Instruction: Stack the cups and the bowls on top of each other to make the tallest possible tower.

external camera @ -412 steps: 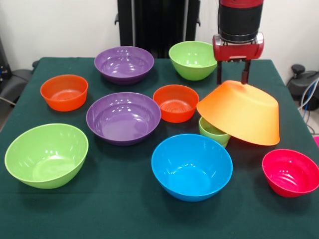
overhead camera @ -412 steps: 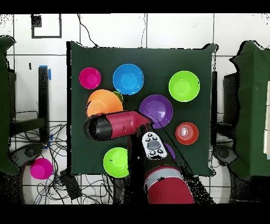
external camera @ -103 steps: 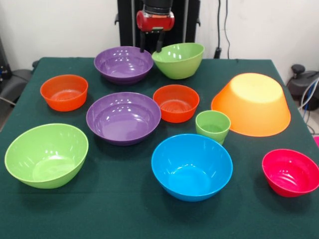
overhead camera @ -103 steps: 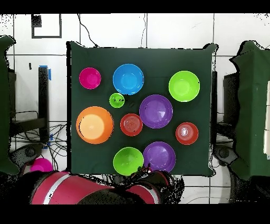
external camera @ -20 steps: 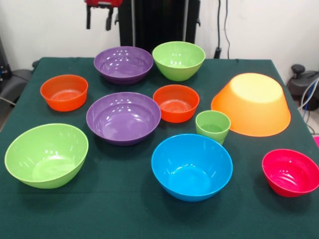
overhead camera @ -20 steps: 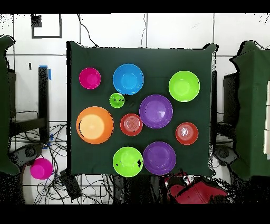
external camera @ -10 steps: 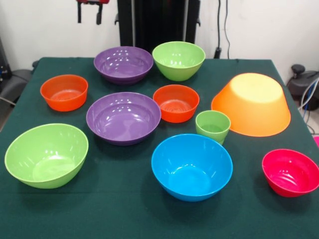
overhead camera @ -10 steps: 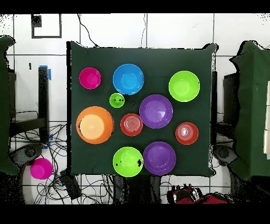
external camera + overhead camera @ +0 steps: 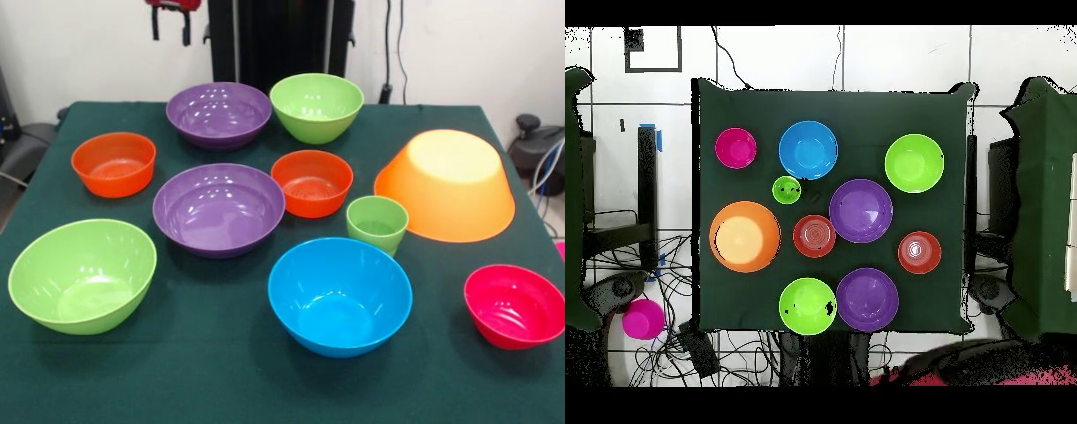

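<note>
A dark green cloth covers the table (image 9: 221, 389); nothing is stacked yet. The gripper (image 9: 170, 25) hangs above the far edge, prongs spread, empty. Recommended base: the inverted orange-yellow bowl (image 9: 448, 184), widest footprint. Approach any rim vertically and centre each piece before release.

Count:
- purple bowls: two (image 9: 219, 113) (image 9: 219, 208)
- light-green bowls: two (image 9: 317, 106) (image 9: 81, 274)
- orange-red bowls: two (image 9: 113, 163) (image 9: 312, 182)
- blue bowl (image 9: 340, 294): one
- pink-red bowl (image 9: 516, 306): one
- light-green cup (image 9: 377, 224): one, between the blue and orange-yellow bowls.

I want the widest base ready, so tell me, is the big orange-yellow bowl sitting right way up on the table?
No, the orange-yellow bowl lies upside down on the green table, its flat bottom facing up and its wide rim on the cloth.
</note>
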